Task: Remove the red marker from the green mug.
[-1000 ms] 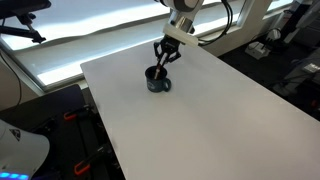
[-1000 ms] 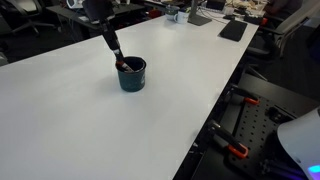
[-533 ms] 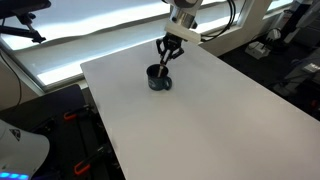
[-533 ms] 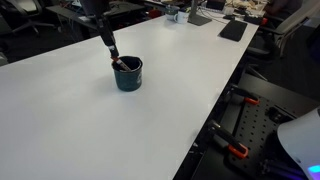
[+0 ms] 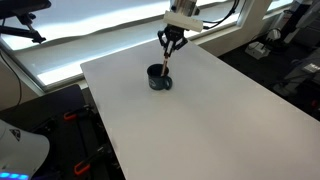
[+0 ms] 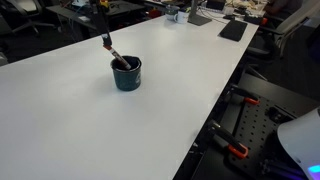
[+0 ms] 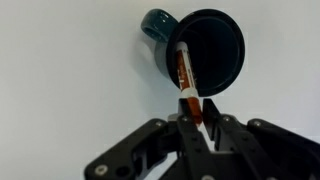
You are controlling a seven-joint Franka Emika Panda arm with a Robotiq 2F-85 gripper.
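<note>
In the wrist view, the small handle of the squat, glossy dark teal-green mug (image 7: pixel 215 45) juts out at the upper left; just right of it the dark, round mouth faces the camera; the thin red-orange marker (image 7: pixel 185 78) runs from that mouth down the picture to the black two-fingered gripper (image 7: pixel 195 128), whose fingers are clenched on its near end, so the tool is grasping the pen and nothing else.

In an exterior view, going from left to right, the dark teal-green mug (image 5: pixel 158 79) stands upright on the broad white tabletop (image 5: pixel 215 115); the red-orange marker (image 5: pixel 166 62) slants up and rightward out of it; the black two-fingered gripper (image 5: pixel 170 43) sits at its upper end, above and slightly right of the cup.

Over the last second the gripper has climbed away from the rim; it was low over the cup and is now clearly higher, and the pen has come up with it, showing more of its length; the mug appears to have shifted slightly on the table.

The marker's lower end still seems to lie within the mouth in both exterior views; so, as I judge it, the lift is under way but not finished; a further straight rise should free the tip, provided it does not catch the rim and tip the cup.
</note>
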